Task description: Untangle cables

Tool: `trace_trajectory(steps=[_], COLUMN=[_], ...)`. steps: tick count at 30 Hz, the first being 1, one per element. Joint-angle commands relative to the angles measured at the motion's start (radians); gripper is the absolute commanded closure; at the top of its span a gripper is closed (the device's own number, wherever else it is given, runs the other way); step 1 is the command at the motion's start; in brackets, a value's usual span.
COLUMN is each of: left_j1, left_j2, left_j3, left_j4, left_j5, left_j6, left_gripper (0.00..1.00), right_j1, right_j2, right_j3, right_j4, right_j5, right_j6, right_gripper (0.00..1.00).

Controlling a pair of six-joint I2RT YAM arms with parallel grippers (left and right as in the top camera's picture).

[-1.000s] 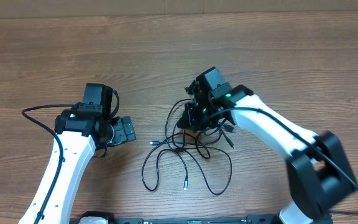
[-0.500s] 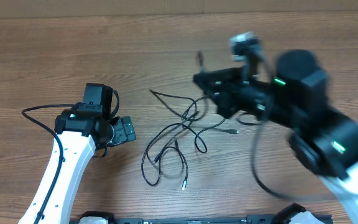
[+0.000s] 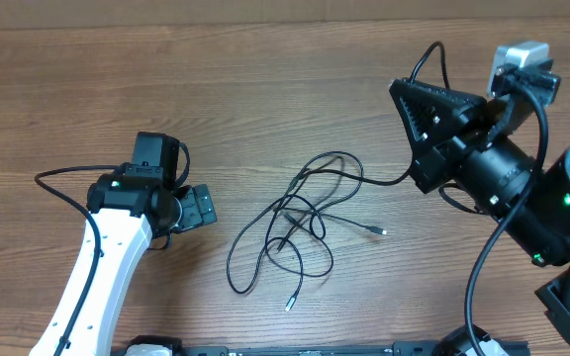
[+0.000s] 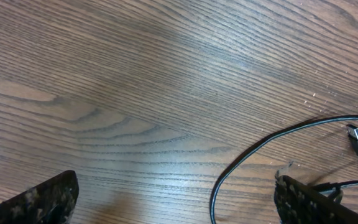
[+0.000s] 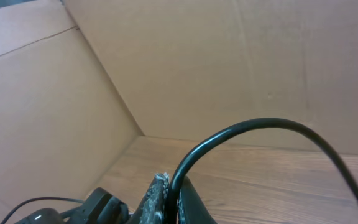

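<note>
The cables [image 3: 300, 222] lie as a loose black tangle in the middle of the wooden table, with silvery plug ends [image 3: 381, 232] at the right and near the front [image 3: 287, 305]. My right gripper [image 3: 398, 91] is raised high at the right, shut on one cable strand [image 5: 260, 122] that arcs up out of its tips [image 5: 171, 183]. A slack strand [image 3: 384, 181] runs from the tangle toward that arm. My left gripper [image 3: 201, 208] rests low, left of the tangle, open and holding nothing. In the left wrist view a cable loop [image 4: 272, 137] and a plug [image 4: 355, 134] lie just ahead of the open gripper [image 4: 176, 186].
The left arm's own thick black wire [image 3: 62, 183] loops over the table at the far left. A cardboard wall [image 5: 185, 68] stands behind the table. Bare wood [image 3: 265, 79] stretches across the back.
The right arm has swung up and to the right with a cable pinched in it, pulling the tangle out into a wider, looser spread. The left arm has not moved.
</note>
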Motion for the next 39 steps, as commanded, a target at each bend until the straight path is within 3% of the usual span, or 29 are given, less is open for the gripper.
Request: trace_trajectory(steps=[1, 6, 11, 19, 24, 39], left_j1=[-0.001, -0.001, -0.001, -0.001, -0.001, -0.001], left_j2=[0.0, 0.0, 0.0, 0.0, 0.0, 0.0], left_j3=[0.003, 0.003, 0.003, 0.003, 0.003, 0.003], left_j4=[0.001, 0.001, 0.001, 0.001, 0.001, 0.001], left_j5=[-0.016, -0.016, -0.017, -0.016, -0.016, -0.017], left_j6=[0.014, 0.014, 0.014, 0.014, 0.014, 0.014], left_gripper=[0.0, 0.0, 0.0, 0.0, 0.0, 0.0], right_j1=[-0.004, -0.004, -0.004, -0.004, -0.004, -0.004], right_j2=[0.01, 0.086, 0.229, 0.42, 0.452, 0.616], right_j3=[0.096, 0.312, 0.642, 1.07, 1.105, 1.105], right_j4=[-0.011, -0.131, -0.291, -0.368, -0.426, -0.896], right_j5=[0.051, 0.058, 0.059, 0.115, 0.115, 0.122], right_j6=[0.008, 0.011, -0.033, -0.04, -0.06, -0.065], right_gripper=[0.96, 0.96, 0.96, 0.96, 0.96, 0.96])
